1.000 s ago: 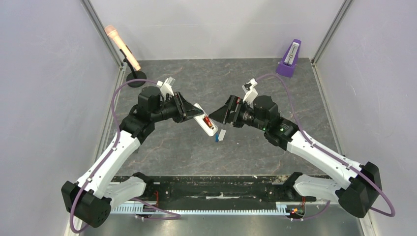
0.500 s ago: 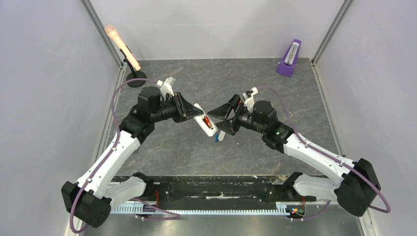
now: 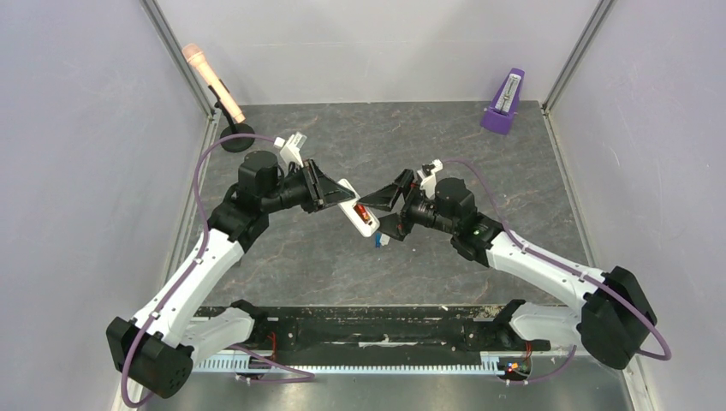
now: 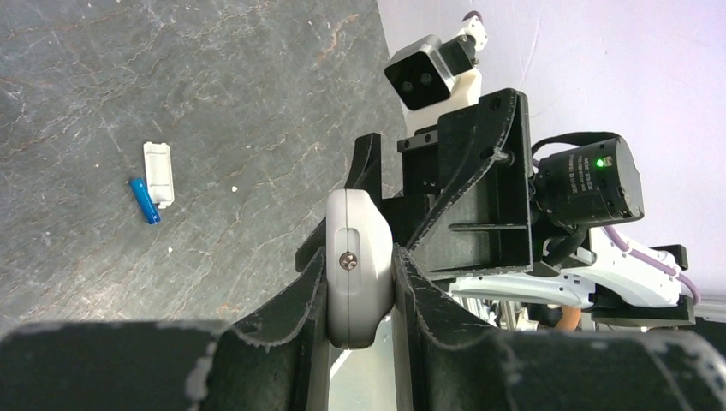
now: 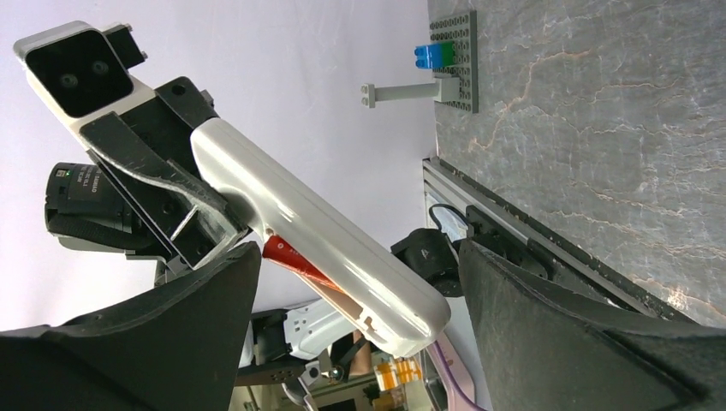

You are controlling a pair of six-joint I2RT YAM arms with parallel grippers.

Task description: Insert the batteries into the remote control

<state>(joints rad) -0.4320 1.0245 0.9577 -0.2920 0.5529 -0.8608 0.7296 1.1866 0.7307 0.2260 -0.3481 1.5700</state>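
Observation:
My left gripper [image 3: 342, 199] is shut on the white remote control [image 3: 355, 208], which it holds above the table with the free end pointing right. In the left wrist view the remote [image 4: 360, 257] is clamped between both fingers. A red-orange battery [image 3: 364, 213] lies in the remote's open bay, also visible in the right wrist view [image 5: 291, 257]. My right gripper [image 3: 383, 211] is open, its fingers on either side of the remote's free end [image 5: 342, 248] without touching it. The blue battery [image 4: 144, 200] lies on the table beside a small white cover [image 4: 159, 174].
A purple metronome [image 3: 505, 101] stands at the back right. A microphone on a round stand [image 3: 214, 81] is at the back left. A grey brick plate with blue and green bricks [image 5: 454, 60] shows in the right wrist view. Walls enclose the grey table [image 3: 360, 274].
My right gripper has moved left and turned, so its open fingers now flank the remote's free end. The left gripper and the remote have stayed put.

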